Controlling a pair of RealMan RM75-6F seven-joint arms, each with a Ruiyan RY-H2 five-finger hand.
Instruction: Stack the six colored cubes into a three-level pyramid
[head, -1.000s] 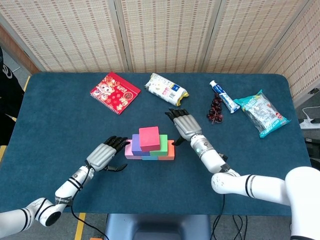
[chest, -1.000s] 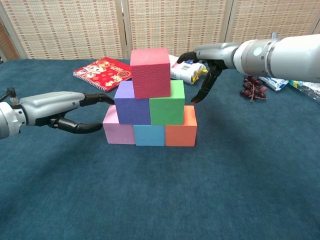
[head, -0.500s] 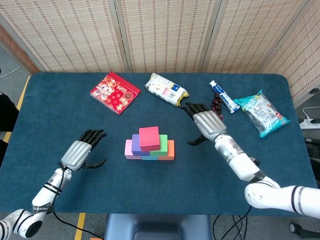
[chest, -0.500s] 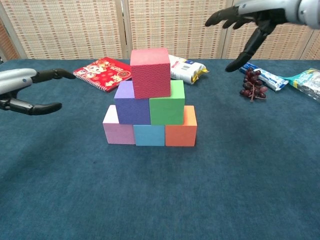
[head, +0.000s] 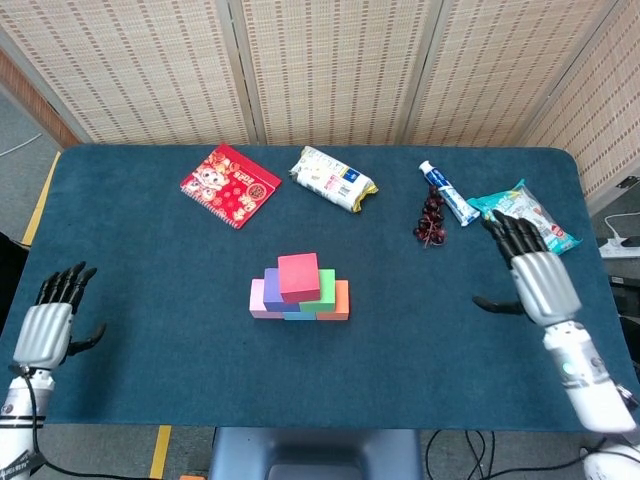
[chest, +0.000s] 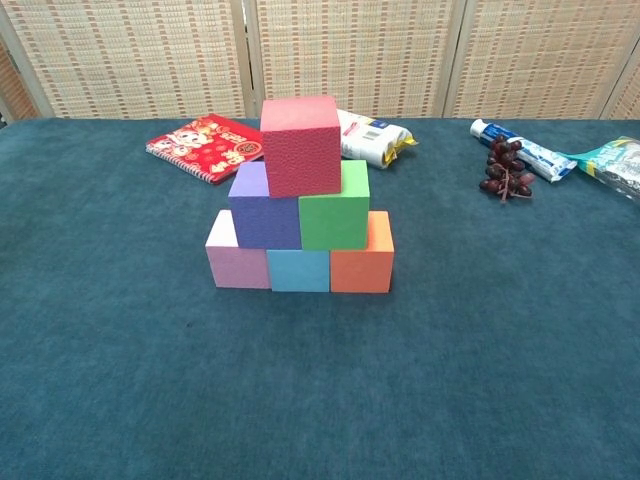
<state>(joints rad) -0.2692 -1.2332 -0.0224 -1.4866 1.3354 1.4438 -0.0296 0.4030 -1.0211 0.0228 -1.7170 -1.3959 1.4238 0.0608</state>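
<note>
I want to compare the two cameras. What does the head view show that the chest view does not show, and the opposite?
Only the head view shows the left hand and right hand, both open at the table's edges.

Only the chest view shows all six cube fronts: pink cube, blue cube, orange cube, purple cube, green cube, red cube.

Both show the finished pyramid, red booklet, grapes and toothpaste.

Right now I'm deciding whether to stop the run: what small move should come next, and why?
Probably none beyond resting both arms. The pyramid looks complete: the red cube tops the purple cube and green cube, above three more. The left hand and right hand are open, far off at the table's edges.
</note>
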